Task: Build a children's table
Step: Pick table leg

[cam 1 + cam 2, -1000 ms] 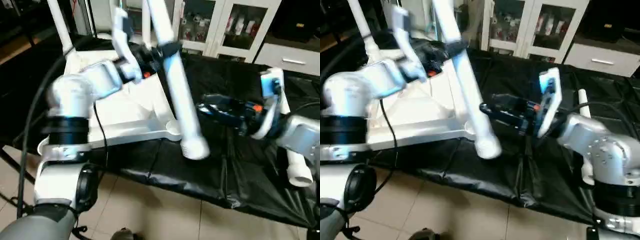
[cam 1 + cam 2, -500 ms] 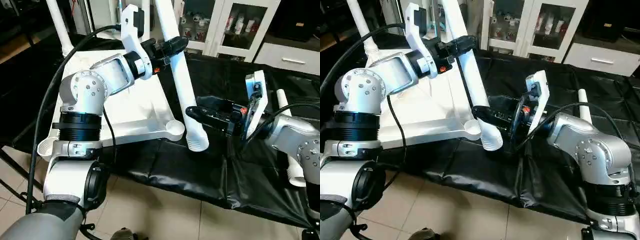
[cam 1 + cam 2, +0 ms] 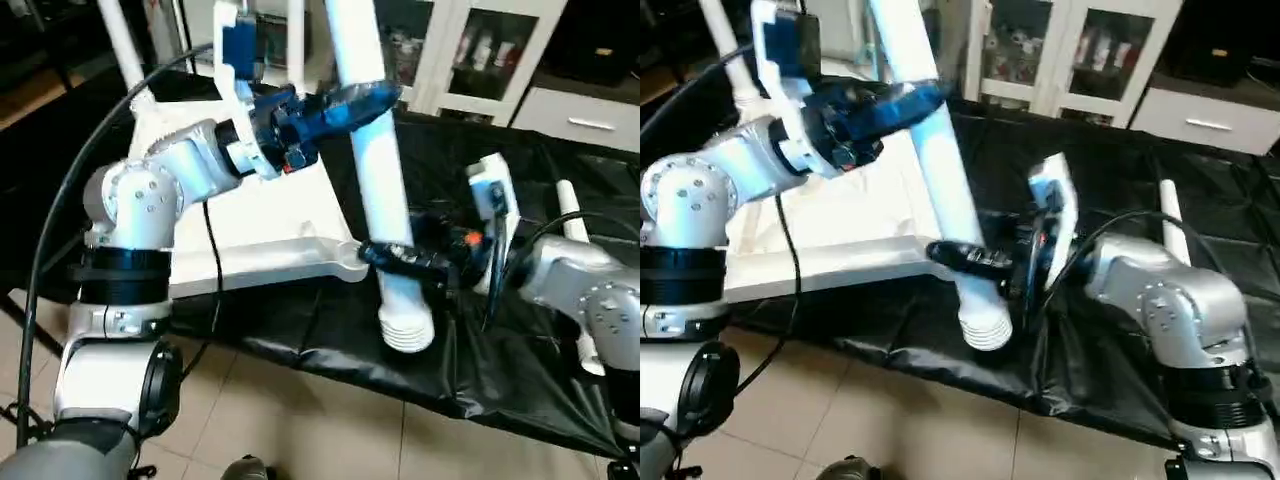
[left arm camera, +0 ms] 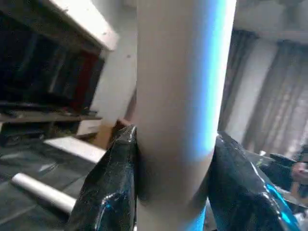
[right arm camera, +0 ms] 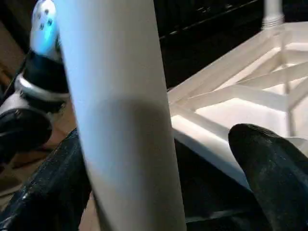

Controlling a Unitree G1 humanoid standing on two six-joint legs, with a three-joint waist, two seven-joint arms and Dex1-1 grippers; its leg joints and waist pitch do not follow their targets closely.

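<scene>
Left gripper (image 3: 345,100): clamped on the upper part of a white tube leg (image 3: 385,205), one black finger (image 4: 108,187) pressed to each side of the tube in the left wrist view. Right gripper (image 3: 395,258): its fingers bracket the same leg lower down, just above the threaded end (image 3: 407,330); one finger (image 5: 269,166) stands a little off the tube in the right wrist view, and the grip is not yet closed.

Change from half a second ago: the right gripper then lay beside the leg's lower end and now reaches around it. The leg now stands steeper, its threaded end just beyond the tabletop's (image 3: 280,215) near corner socket (image 3: 350,255), above the black sheet (image 3: 480,370).

The tabletop rests underside up on the sheet, ribs showing (image 5: 250,91). Two more legs stand upright at its far side. A loose leg (image 3: 1168,215) lies on the sheet beyond the right arm.
</scene>
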